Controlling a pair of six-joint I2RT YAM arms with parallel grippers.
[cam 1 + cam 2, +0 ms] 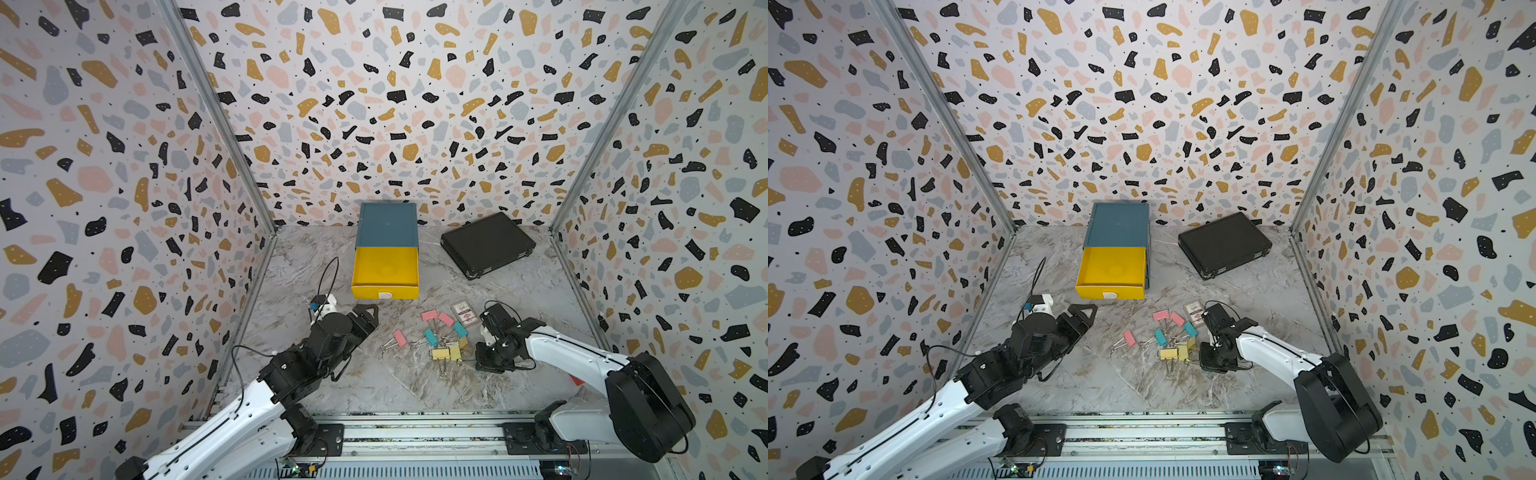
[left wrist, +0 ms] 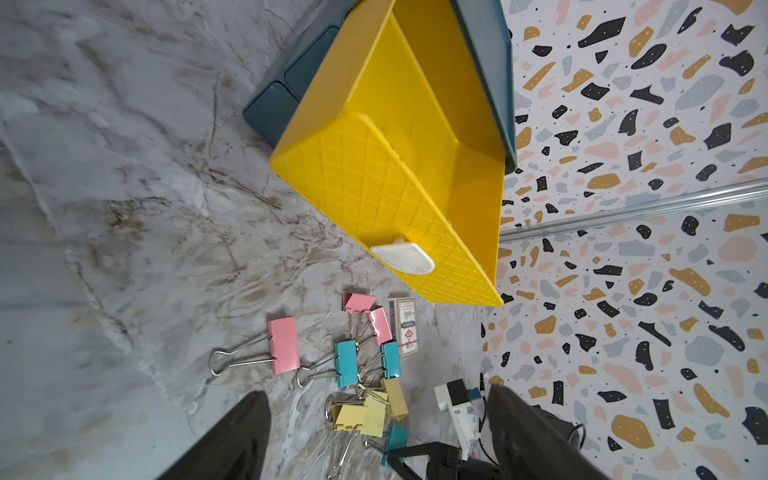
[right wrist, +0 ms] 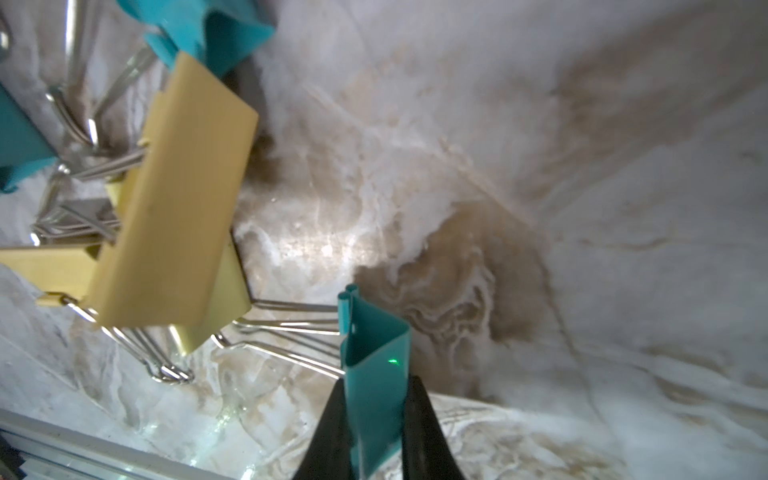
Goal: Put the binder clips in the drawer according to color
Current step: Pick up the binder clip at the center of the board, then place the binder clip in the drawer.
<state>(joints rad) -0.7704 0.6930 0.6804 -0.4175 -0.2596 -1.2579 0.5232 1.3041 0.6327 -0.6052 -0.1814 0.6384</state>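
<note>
Teal binder clip (image 3: 374, 340), lower centre, pinched in my right gripper (image 3: 375, 388): I'd lift straight, clearing tangled wire handles (image 3: 291, 324); left gripper (image 1: 368, 312) spread.

My left gripper (image 1: 368, 309) hangs with jaws spread wide, just short of the yellow drawer (image 1: 365, 291). My right gripper (image 3: 376, 390), farther from that drawer, pinches a teal binder clip (image 3: 374, 340).

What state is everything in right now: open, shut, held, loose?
Yellow drawer: pulled out, empty.
Lower drawers: shut.
Black case: shut.
Left claw: open, empty.
Right claw: shut on teal clip.
Other clips: loose on the table.
</note>
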